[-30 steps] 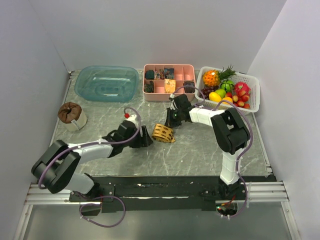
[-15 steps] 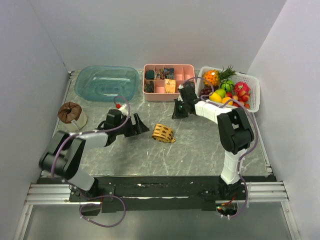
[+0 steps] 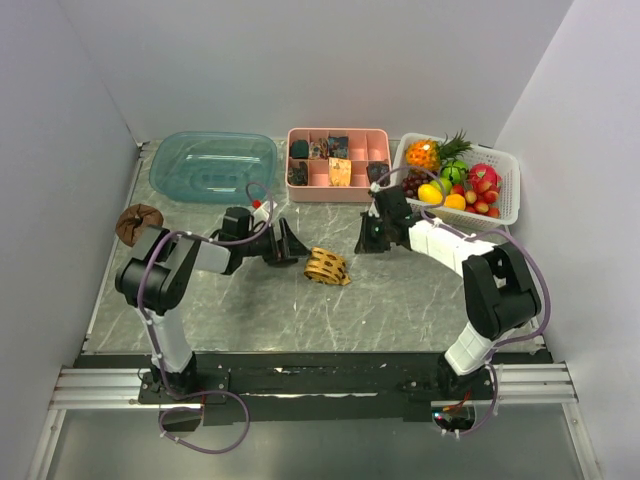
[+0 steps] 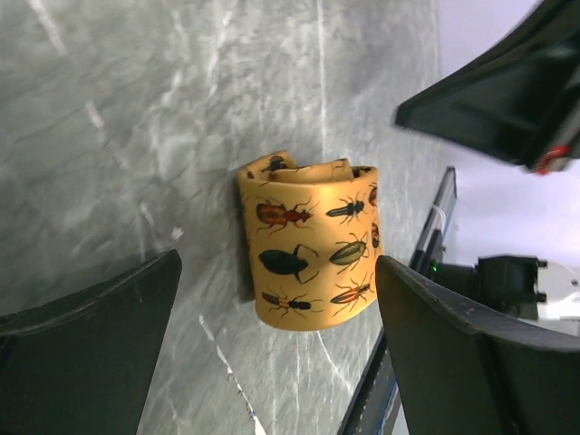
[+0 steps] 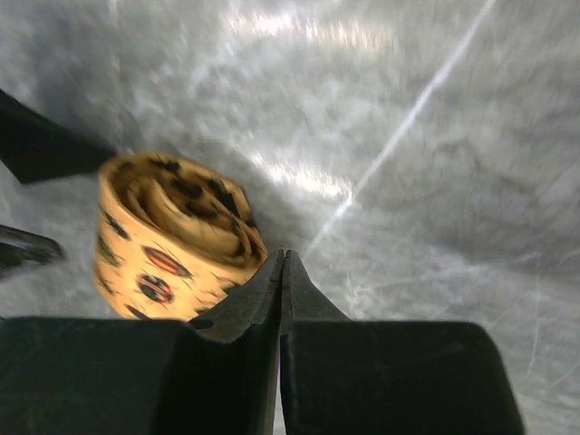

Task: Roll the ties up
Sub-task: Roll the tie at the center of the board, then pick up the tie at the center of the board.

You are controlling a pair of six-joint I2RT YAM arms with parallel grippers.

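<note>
Golden-yellow tie (image 4: 308, 249), dark insect print

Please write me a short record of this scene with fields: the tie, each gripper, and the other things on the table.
tie: yellow patterned tie, rolled up, lying on the table, not held
left gripper: left gripper open, beside the roll, not touching it
right gripper: right gripper shut, empty, apart from the roll
back of table: blue tub, pink tray with compartments, fruit basket

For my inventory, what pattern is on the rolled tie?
Golden yellow tie printed with insects, clearest in left wrist view.
</note>
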